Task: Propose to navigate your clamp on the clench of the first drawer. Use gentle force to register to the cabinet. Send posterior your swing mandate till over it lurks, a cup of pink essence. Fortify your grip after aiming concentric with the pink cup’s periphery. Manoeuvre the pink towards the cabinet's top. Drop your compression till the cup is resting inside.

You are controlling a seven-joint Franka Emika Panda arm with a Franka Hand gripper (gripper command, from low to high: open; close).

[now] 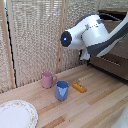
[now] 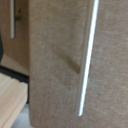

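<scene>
Pink cup [image 1: 48, 79] and blue cup [image 1: 62, 90] stand upright, contents unseen; pincer's state cannot be told.

Dark brown matt wooden drawer front [image 2: 55, 65], slim shiny silver metal bar handle [image 2: 88, 55]. Light planked wood table [image 1: 95, 102] (smooth). Matte pink mug [image 1: 48, 79]; glossier blue cup [image 1: 62, 90].

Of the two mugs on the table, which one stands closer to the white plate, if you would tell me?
The blue cup; the pink cup stands behind it, further from the plate.
</scene>
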